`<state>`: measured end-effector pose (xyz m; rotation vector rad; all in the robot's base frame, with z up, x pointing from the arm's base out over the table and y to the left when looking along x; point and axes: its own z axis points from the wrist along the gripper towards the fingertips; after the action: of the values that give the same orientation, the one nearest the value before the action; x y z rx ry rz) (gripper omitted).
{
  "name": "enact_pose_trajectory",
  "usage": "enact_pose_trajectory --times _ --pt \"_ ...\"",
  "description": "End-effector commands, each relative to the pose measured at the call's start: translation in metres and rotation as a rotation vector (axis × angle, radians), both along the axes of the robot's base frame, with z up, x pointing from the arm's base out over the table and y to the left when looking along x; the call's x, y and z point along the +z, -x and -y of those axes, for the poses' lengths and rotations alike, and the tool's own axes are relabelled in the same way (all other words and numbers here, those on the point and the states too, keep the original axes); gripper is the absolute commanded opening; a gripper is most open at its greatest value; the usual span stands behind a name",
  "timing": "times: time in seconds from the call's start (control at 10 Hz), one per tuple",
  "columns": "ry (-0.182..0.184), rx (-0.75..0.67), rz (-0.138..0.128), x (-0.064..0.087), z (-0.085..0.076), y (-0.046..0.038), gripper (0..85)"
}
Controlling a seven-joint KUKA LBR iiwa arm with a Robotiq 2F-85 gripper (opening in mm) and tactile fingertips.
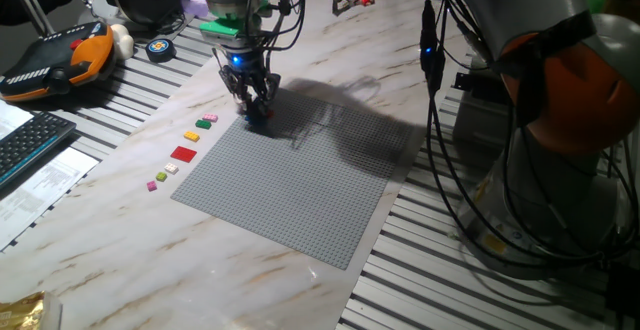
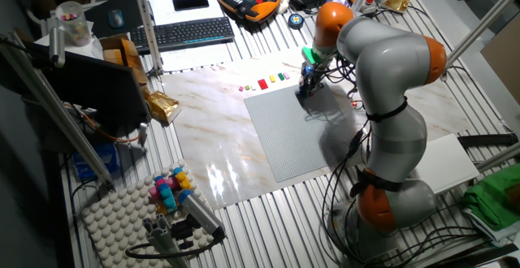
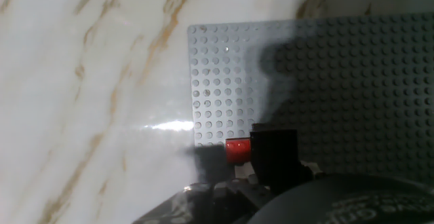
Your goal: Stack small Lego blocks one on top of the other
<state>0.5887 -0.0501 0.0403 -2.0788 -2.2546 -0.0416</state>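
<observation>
From my remote station I see the end effector [image 1: 256, 108] low over the far corner of the big grey studded plastic baseplate [image 1: 300, 185], which lies on the marble-patterned worktop [image 1: 120, 220]. In the hand view a small red flat plastic Lego brick [image 3: 234, 151] sits at the plate's edge, right beside a black blocky shape [image 3: 274, 157] that may be the black brick or part of a finger; I cannot tell which. The blue brick I cannot pick out in any view, though a dark bluish speck shows under the fingers in one fixed view. Whether the jaws are wide, narrow or closed on something I cannot tell; the fingertips are hidden in shadow and clutter. My worries from here, as judgements: the red brick sits so near the plate's edge that a press slightly off-centre could tip it or push it off onto the marble. If the studs are not lined up, the downward push would jam or skew the stack rather than seat it. With the view this dark, I could also misjudge which piece is beneath the fingers. The row of small loose coloured pieces [image 1: 185, 150] beside the plate lies well apart from the hand, so a stray sweep seems unlikely but possible on retreat.
</observation>
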Motion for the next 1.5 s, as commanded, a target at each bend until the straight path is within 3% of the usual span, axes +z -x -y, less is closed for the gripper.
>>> enact_pose_trajectory --times 0.0,0.5,1.4 --pt "-0.003 -0.005 -0.001 -0.0002 0.0007 0.0012 1.3" --pt "0.018 -0.039 0.025 -0.003 -0.0013 0.0013 8.3" --pt "0.017 -0.067 0.02 -0.0035 -0.0031 -0.0001 30.7"
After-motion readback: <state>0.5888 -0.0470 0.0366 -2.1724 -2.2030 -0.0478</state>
